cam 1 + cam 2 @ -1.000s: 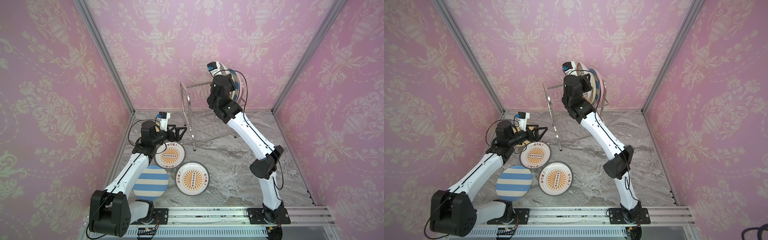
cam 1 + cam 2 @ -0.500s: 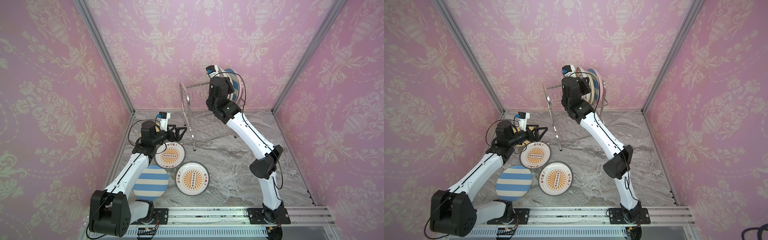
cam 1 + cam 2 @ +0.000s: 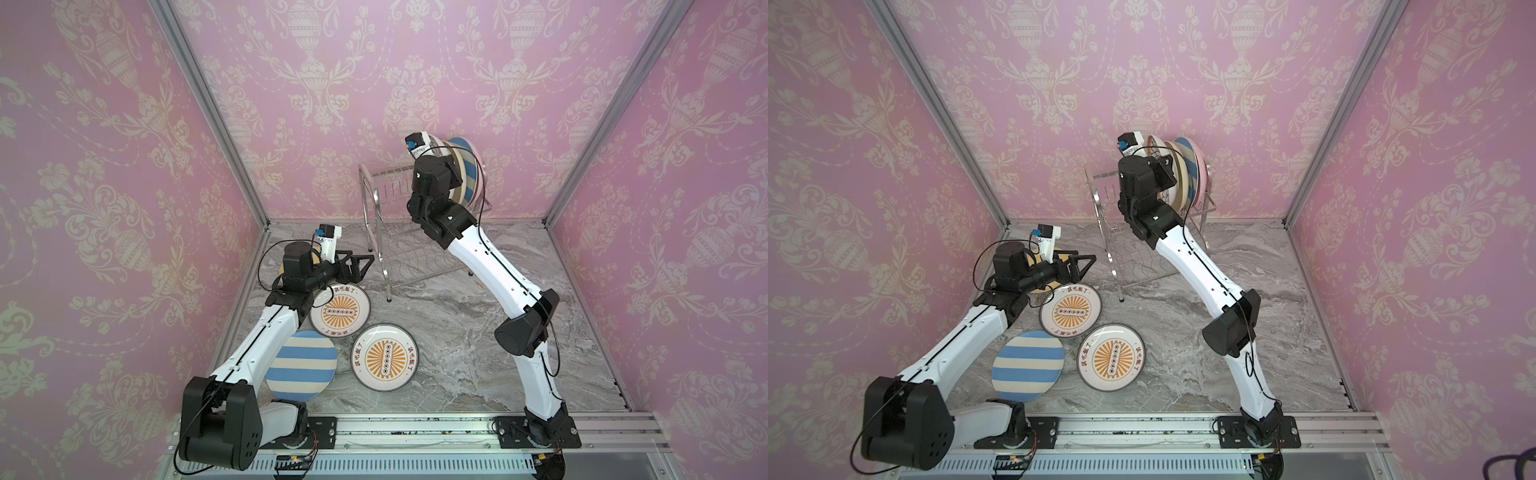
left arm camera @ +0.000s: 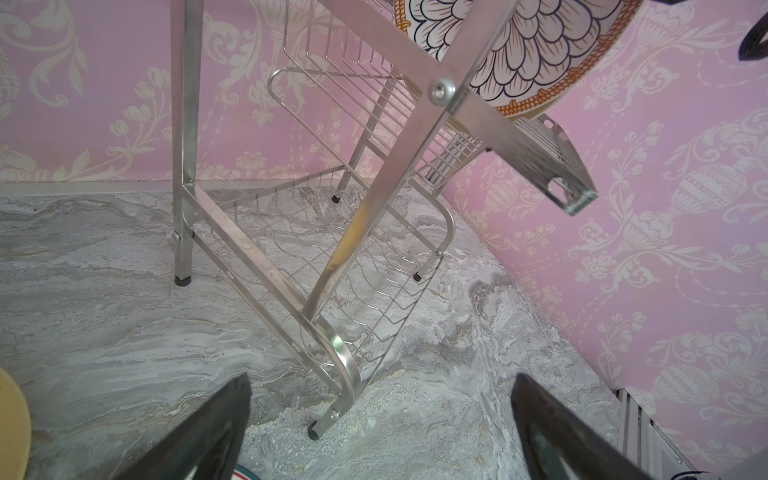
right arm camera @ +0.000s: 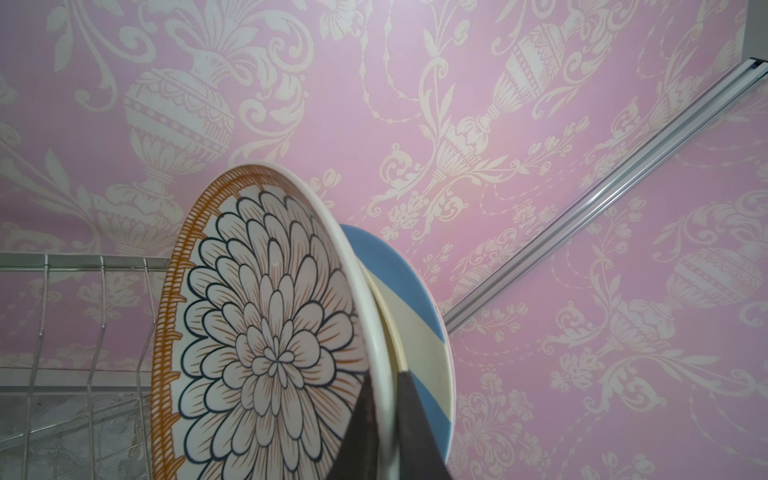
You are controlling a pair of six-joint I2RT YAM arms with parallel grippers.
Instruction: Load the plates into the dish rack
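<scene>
My right gripper (image 5: 384,395) is clamped shut on the rim of the black-petal plate (image 5: 266,345). It holds the plate on edge at the upper shelf of the dish rack (image 4: 183,124), which stands at 12 o'clock on the table (image 3: 478,374) in both top views. From the left, that shelf shows bare slots, then my plate, then close behind it the beige plate (image 3: 1176,174), the racked striped plate (image 5: 415,332) and the pink plate (image 3: 1203,174), all on edge. To do this well, I judge I should hold the plate parallel to its neighbours and lower it straight until the bottom edge drops between two wires. Only then should I ease my jaws apart. I cannot tell whether that edge is already seated, because the rack's crossbar hides it in the left wrist view. The gap to the beige plate looks slim, so a tilt toward 3 o'clock risks a knock. Elsewhere, from the left, the yellow plate (image 4: 12,419) lies flat at 9 o'clock, partly under my left gripper (image 3: 358,268). Its jaws stand wide open and empty, facing the rack's near leg. At 7 o'clock the loose striped plate (image 3: 301,363), the first sunburst plate (image 3: 338,309) and the second sunburst plate (image 3: 384,357) lie flat, close together. My right arm crosses above the lower shelf, so I judge it blocks that shelf for now.
</scene>
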